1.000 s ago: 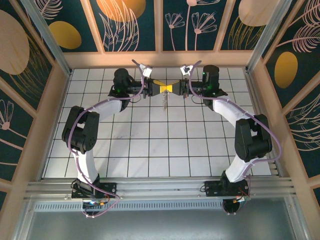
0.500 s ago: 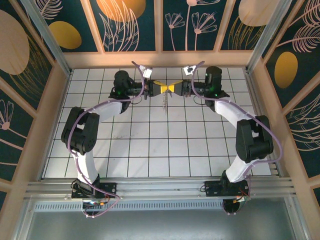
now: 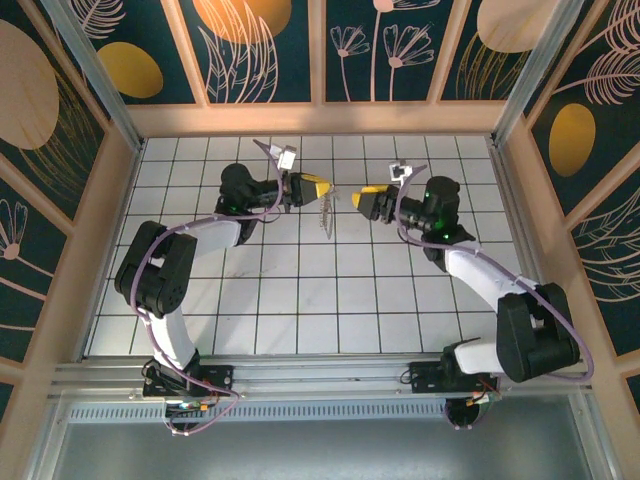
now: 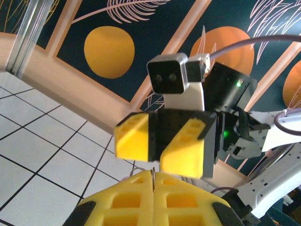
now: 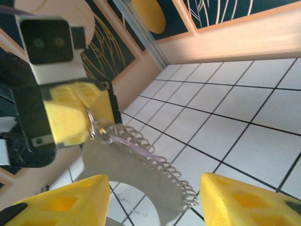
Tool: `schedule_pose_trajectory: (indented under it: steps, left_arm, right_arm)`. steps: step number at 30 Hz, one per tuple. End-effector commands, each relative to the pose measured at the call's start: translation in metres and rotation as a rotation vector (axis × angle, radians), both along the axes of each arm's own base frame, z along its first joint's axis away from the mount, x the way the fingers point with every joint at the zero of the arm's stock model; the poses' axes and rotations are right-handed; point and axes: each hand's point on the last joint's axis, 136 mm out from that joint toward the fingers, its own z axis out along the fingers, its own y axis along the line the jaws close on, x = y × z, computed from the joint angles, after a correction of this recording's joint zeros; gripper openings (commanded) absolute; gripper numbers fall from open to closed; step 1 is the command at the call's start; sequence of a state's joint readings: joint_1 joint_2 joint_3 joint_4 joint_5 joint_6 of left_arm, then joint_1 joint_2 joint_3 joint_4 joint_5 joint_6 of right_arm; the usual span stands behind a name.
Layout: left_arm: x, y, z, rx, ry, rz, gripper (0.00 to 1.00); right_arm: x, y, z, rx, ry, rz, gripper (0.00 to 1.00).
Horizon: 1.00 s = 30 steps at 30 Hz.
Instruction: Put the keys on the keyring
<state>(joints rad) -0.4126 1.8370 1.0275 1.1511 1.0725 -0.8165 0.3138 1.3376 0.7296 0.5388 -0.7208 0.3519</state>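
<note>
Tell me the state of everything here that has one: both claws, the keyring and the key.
left claw: shut, pinching the top of the keyring.
right claw: open, empty, apart from the keyring.
keyring: hanging from the left claw, chain dangling free.
key: a lilac sliver along the chain; too blurred to tell whether it is threaded on.

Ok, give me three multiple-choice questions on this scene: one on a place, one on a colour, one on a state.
1. Where is the keyring? A on the tiles; B hanging from the left gripper; C in the right gripper.
2. What colour are the gripper fingers? A yellow; B red; C blue.
3. The right gripper is: A shut on a key; B open, empty; C shut, empty.
Answers: B, the left fingers pinch it; A, both pairs are yellow; B, its fingers stand wide apart.
</note>
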Motion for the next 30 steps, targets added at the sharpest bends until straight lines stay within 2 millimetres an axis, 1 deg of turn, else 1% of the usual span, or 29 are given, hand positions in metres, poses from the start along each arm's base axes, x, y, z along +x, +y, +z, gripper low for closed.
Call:
schedule_pose_trajectory:
  steps: [1, 9, 16, 22, 24, 25, 27, 29, 30]
  left_arm:
    - [-0.012, 0.003, 0.027, -0.057, -0.086, -0.003, 0.0]
    - [-0.017, 0.0, 0.029, -0.054, -0.094, -0.03, 0.0]
    - [-0.019, -0.003, 0.032, -0.051, -0.098, -0.044, 0.0]
    - [-0.02, -0.006, 0.035, -0.052, -0.102, -0.054, 0.0]
    - [-0.02, -0.007, 0.035, -0.051, -0.1, -0.055, 0.0]
    - [-0.02, -0.007, 0.035, -0.051, -0.101, -0.055, 0.0]
    - [-0.02, -0.007, 0.037, -0.053, -0.103, -0.054, 0.0]
    - [-0.019, -0.007, 0.038, -0.057, -0.103, -0.046, 0.0]
    - [-0.019, -0.007, 0.039, -0.058, -0.103, -0.042, 0.0]
  right_arm:
    - [0.003, -0.001, 0.002, -0.059, -0.1, -0.065, 0.55]
    - [0.002, 0.016, -0.008, -0.118, -0.154, -0.019, 0.56]
    - [0.007, 0.034, -0.003, -0.128, -0.175, 0.02, 0.56]
    - [0.013, 0.045, -0.001, -0.132, -0.174, 0.051, 0.52]
    - [0.012, 0.049, -0.001, -0.133, -0.176, 0.067, 0.48]
    - [0.011, 0.051, -0.002, -0.136, -0.176, 0.075, 0.45]
    - [0.009, 0.053, -0.005, -0.142, -0.171, 0.086, 0.35]
    - [0.006, 0.054, -0.008, -0.144, -0.166, 0.098, 0.21]
    - [0.004, 0.054, -0.009, -0.145, -0.164, 0.101, 0.16]
